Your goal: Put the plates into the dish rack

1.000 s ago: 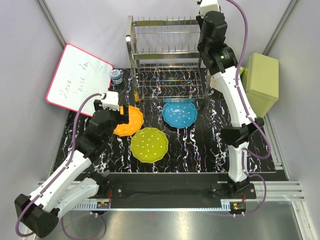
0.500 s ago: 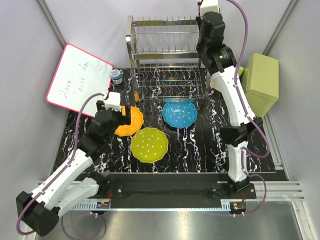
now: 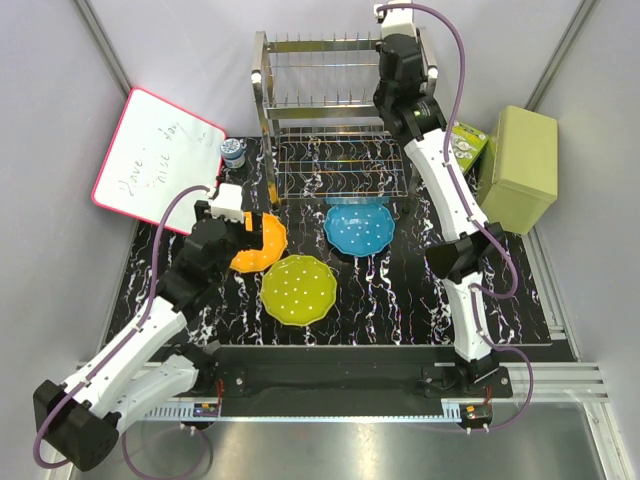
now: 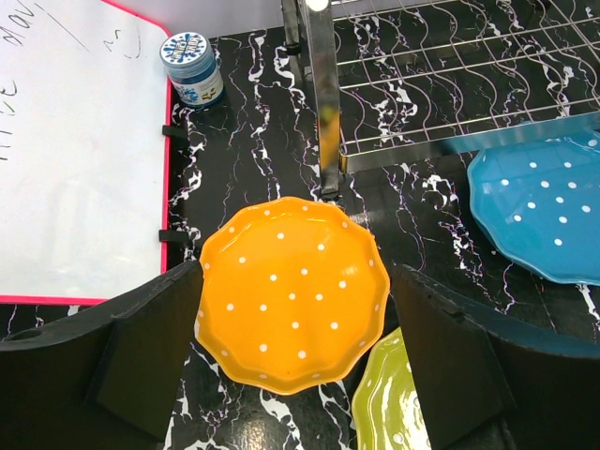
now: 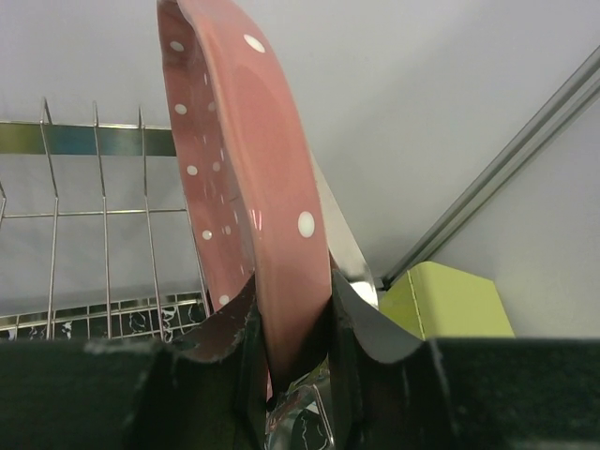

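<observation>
Pink plate (image 5: 239, 178) stands clamped in my right tool (image 5: 291, 292) by the dish rack (image 3: 264, 110); my left tool (image 4: 295, 277) gapes wide over the orange plate (image 4: 291, 319).

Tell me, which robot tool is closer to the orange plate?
Left. The left tool is right over the orange plate, open, a finger on each side. The right tool is far away, up at the top of the dish rack, gripping the pink plate.

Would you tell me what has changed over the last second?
The right tool, gripping the pink plate, swung left over the dish rack. The left tool barely shifted, open over the orange plate. The blue plate and yellow-green plate stayed put.
</observation>
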{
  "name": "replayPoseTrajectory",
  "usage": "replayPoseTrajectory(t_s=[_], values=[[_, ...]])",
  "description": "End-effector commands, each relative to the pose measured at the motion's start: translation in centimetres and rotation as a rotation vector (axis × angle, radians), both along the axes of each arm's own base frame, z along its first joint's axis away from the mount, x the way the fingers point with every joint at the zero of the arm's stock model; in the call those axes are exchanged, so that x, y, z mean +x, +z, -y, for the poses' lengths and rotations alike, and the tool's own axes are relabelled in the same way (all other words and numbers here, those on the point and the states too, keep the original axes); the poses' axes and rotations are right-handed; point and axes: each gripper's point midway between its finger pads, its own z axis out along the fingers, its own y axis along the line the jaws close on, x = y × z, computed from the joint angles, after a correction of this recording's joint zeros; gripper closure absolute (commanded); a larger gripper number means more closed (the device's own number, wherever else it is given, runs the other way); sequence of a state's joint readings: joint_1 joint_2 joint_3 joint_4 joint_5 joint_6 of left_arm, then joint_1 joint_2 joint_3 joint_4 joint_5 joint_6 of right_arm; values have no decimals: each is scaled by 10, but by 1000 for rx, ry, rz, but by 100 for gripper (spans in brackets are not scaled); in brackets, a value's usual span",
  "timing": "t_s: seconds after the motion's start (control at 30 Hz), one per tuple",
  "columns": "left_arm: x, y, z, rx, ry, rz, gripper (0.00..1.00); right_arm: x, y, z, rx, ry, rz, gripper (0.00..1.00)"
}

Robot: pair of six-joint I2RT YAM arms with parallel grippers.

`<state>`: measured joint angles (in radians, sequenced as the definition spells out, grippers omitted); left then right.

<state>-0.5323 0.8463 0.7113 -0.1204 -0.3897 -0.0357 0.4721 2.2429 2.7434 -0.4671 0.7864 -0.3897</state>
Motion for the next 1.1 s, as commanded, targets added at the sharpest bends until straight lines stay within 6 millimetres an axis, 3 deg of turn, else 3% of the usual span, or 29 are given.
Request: replayPoseTrajectory(t_s=[0.0,0.2,0.77,0.87,0.9,1.07], values=[[4,10,3,-41,-4,38,12,-27,73,24,112,-67,222,100],[4,6,9,-61,-21,26,12,-29,77,30,114,-118,251,100],[4,-3,10,-57,-26,16,12,-8,39,18,61,-101,158,100],[4,-3,10,-56,-26,15,12,-5,32,17,42,-107,138,82],[4,-4,10,-56,-27,11,12,-6,32,18,43,-110,138,72],[6,-3,11,-53,-28,8,12,-11,38,21,40,-111,141,55]])
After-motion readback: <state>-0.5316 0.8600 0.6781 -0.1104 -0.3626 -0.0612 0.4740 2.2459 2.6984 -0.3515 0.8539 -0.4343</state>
